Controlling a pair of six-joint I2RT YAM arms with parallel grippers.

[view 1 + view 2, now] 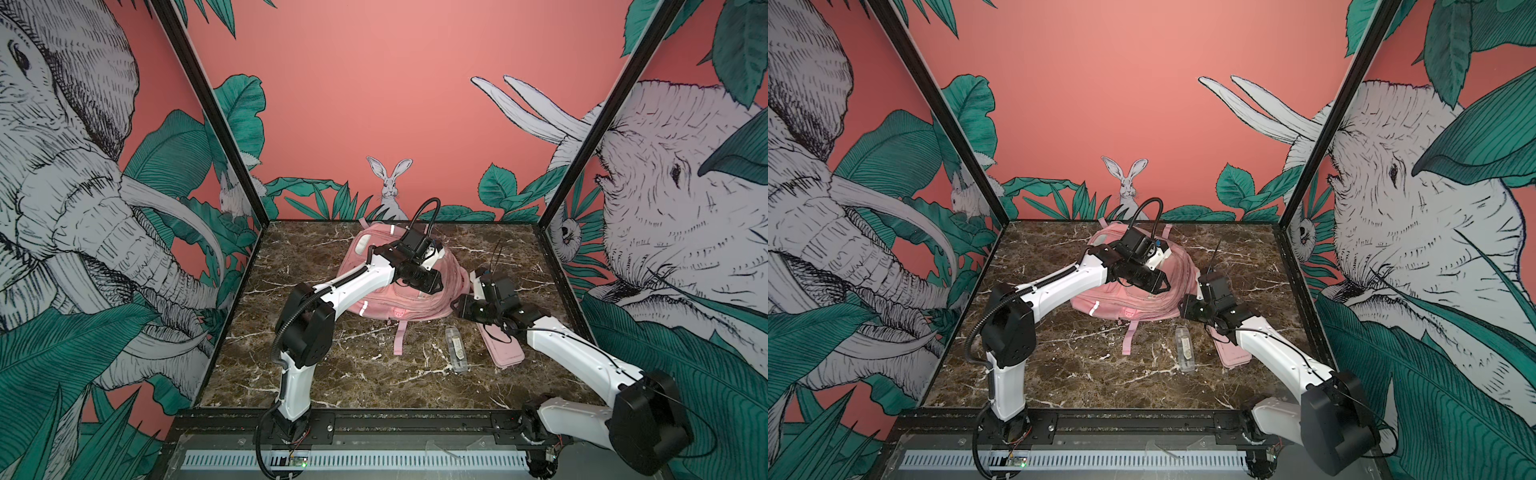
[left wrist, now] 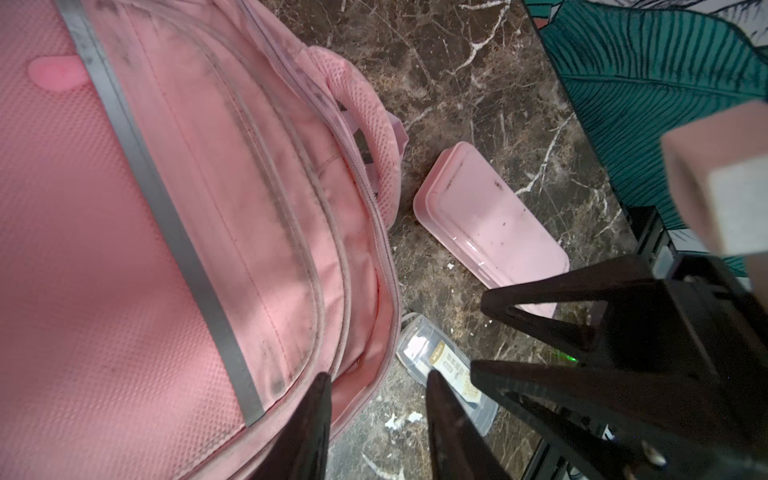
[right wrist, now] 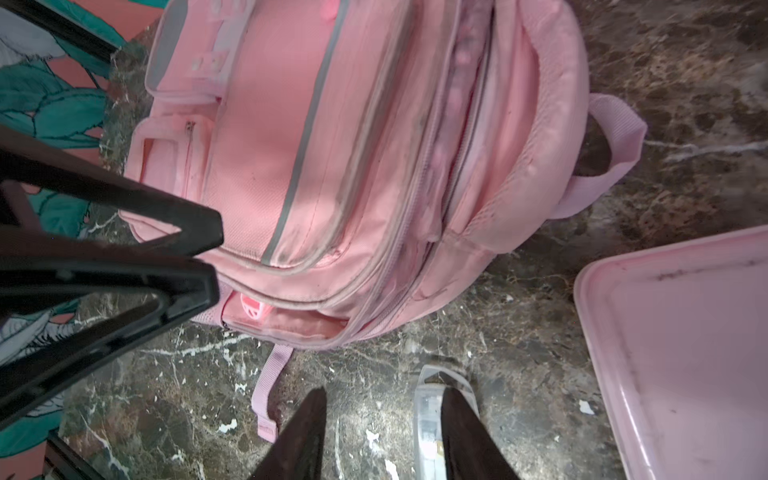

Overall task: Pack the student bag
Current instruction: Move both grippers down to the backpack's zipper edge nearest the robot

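Dark brown marble bench (image 1: 332,374) between jungle-mural walls: the large soft pink fabric student bag (image 1: 395,305) lies flat mid-bench toward the far wall. A clear plastic box (image 1: 456,349) and a flat pink pencil case (image 1: 505,353) wait near right of it, unpacked. The step looks like opening a compartment. Pinch only the upper lip of the slack zip seam at the bag's right edge and lift gently (soft fabric may drag the whole bag). Over that edge the left tool (image 2: 378,376) hovers, fingers spread, holding nothing. Beside the clear box the right tool (image 3: 384,390) hangs over the bench, likewise spread and empty.
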